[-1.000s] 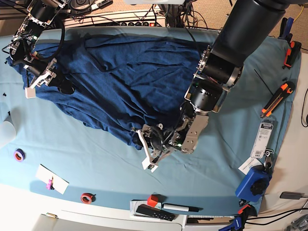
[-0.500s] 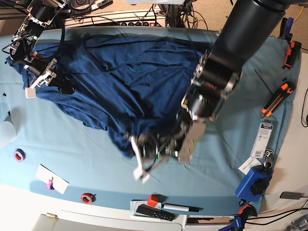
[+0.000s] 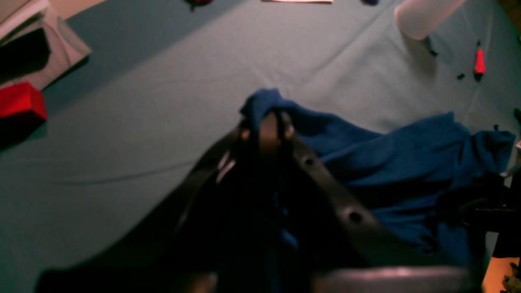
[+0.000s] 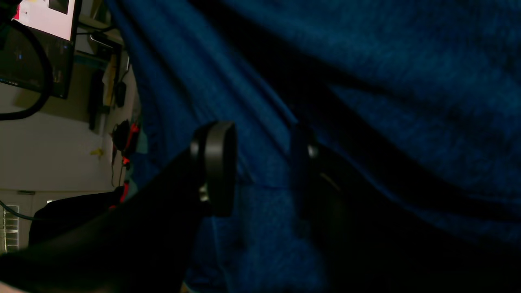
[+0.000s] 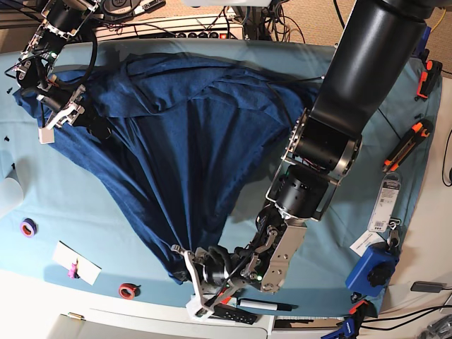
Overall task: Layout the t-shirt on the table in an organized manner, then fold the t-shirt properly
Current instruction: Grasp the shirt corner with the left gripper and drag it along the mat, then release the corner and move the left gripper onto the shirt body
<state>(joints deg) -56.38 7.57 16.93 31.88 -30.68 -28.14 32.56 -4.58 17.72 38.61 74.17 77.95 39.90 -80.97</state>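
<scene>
The laying-out step is judged to be in hand: the t-shirt (image 5: 176, 162) is gathered into long pleats that fan from its far edge down to one pinched corner, so it is not yet spread flat, and no fold is begun.

The left tool (image 5: 205, 277) is closed on that near corner of the t-shirt; in the left wrist view a small tuft of blue cloth (image 3: 264, 101) is seen standing out beyond the shut tips, with the rest of the garment trailing off to one side over the teal worktop (image 3: 163, 122). This pinched corner lies close to the near edge of the worktop (image 5: 106, 212), just beside a red block (image 5: 224, 294) and a black marker (image 5: 265, 305).

The right tool (image 5: 60, 116) is placed at the far corner of the t-shirt, on the opposite side from the pinched hem. In the right wrist view its fingers (image 4: 215, 167) are seen apart, with blue cloth lying between and behind them; whether the cloth is truly clamped cannot be told.

The next move is judged to call for the pinched corner to be let go by the near edge of the worktop, and for the left tool to be taken to another part of the t-shirt's edge, with the far corner kept anchored. Care is called for that the hem is not dragged onto the clutter near the red block.
</scene>
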